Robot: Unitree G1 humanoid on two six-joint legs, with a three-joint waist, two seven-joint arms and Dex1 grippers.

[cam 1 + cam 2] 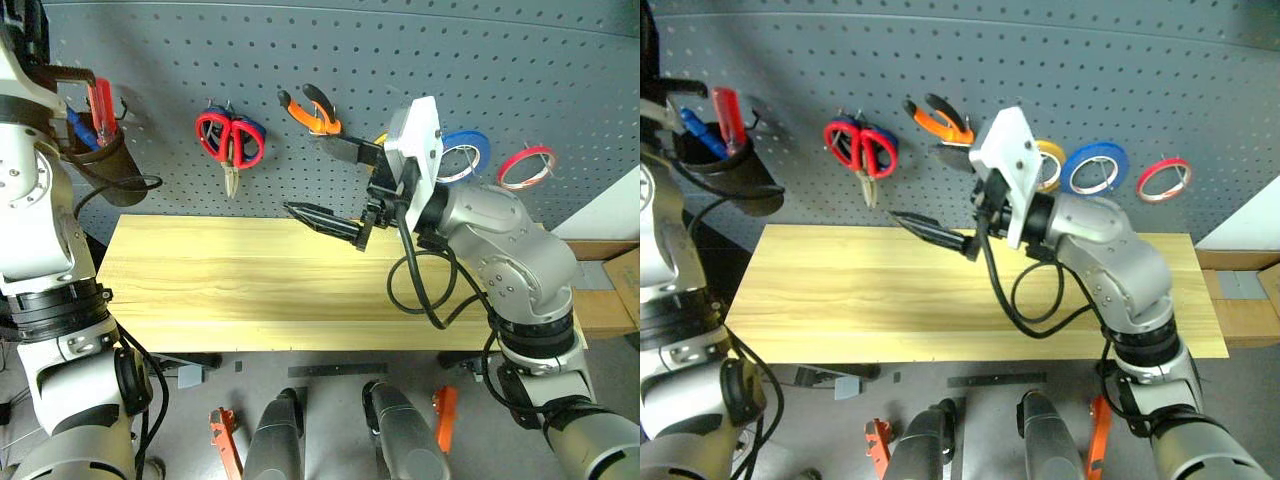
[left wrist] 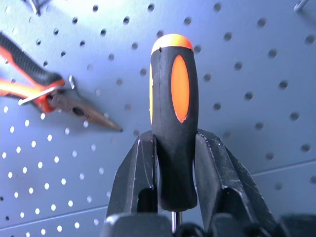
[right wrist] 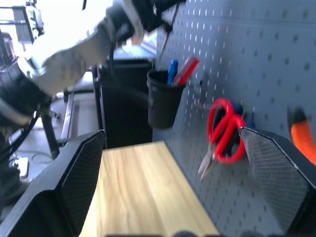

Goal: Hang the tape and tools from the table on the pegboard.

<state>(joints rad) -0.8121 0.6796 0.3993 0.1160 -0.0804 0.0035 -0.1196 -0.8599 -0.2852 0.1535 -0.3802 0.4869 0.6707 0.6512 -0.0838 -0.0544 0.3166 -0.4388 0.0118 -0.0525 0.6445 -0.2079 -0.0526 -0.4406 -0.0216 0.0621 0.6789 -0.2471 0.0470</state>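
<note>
Already on the pegboard [image 1: 560,70]: red scissors [image 1: 228,138] and orange pliers [image 1: 312,112] at upper centre, red tape [image 1: 526,166] at upper right; worktop [image 1: 250,290] bare. Still to place: screwdriver [image 2: 174,118], clamped in the shut left pincer [image 2: 175,163] near the board. Right pincer [image 1: 345,185], centre frame, wide open, empty.

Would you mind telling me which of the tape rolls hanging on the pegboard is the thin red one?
It is the red tape ring, the farthest right on the pegboard. The blue roll beside it is thicker, and the yellow roll sits partly behind the right arm.
</note>
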